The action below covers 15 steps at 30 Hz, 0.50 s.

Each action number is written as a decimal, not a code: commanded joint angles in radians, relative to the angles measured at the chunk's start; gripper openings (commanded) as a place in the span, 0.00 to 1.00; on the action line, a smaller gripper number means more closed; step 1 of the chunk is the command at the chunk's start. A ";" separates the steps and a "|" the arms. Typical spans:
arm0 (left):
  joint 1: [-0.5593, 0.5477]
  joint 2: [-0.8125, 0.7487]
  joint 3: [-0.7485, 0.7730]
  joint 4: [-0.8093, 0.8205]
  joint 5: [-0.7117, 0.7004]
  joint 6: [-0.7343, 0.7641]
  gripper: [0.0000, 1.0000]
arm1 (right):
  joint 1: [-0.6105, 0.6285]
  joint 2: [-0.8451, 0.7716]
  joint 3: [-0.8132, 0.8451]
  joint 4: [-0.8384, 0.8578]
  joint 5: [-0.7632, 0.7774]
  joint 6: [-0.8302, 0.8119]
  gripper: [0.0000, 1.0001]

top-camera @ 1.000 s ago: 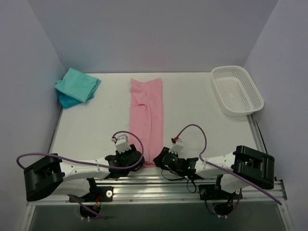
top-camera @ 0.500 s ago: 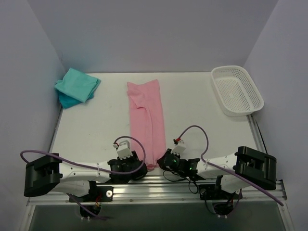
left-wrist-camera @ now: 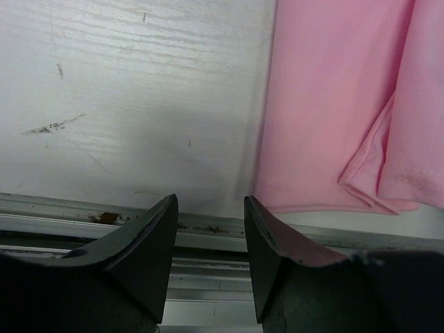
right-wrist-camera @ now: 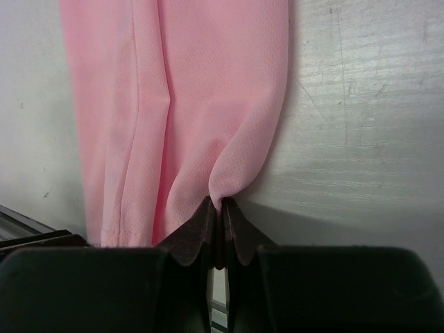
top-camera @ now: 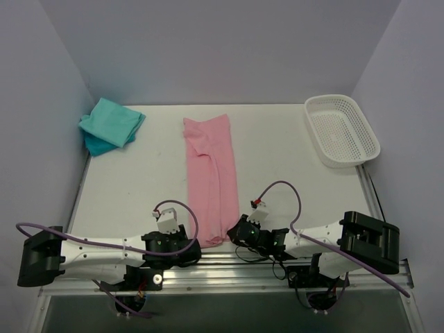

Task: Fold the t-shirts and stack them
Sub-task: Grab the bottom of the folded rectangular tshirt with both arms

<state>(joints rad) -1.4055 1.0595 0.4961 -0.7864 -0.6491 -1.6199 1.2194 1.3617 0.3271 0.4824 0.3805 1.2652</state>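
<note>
The pink t-shirt lies folded into a long strip down the table's middle. Its near end reaches the front edge. My right gripper sits at the strip's near right corner, shut on a pinch of the pink cloth; the fabric bunches up between my right gripper's jaws. Left of the strip's near left corner, my left gripper stands open over the table's front edge. In the left wrist view nothing lies between my left gripper's fingers, and the pink t-shirt lies to the upper right. A folded teal t-shirt rests on a blue one at the far left.
A white mesh basket stands at the far right. The metal rail runs along the table's near edge under my left gripper. Purple walls close in the table on three sides.
My right gripper has shut on the pink t-shirt's near right corner. My left gripper has drawn back left, off the shirt's near left corner. The shirt shifted slightly left.
</note>
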 commanded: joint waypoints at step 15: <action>-0.125 0.051 -0.054 0.121 -0.092 -0.190 0.45 | 0.005 0.020 -0.016 -0.163 0.047 -0.015 0.00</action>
<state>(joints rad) -1.5036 1.1736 0.4873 -0.7185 -0.7525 -1.7321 1.2194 1.3724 0.3351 0.4824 0.3878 1.2636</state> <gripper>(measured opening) 0.454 0.019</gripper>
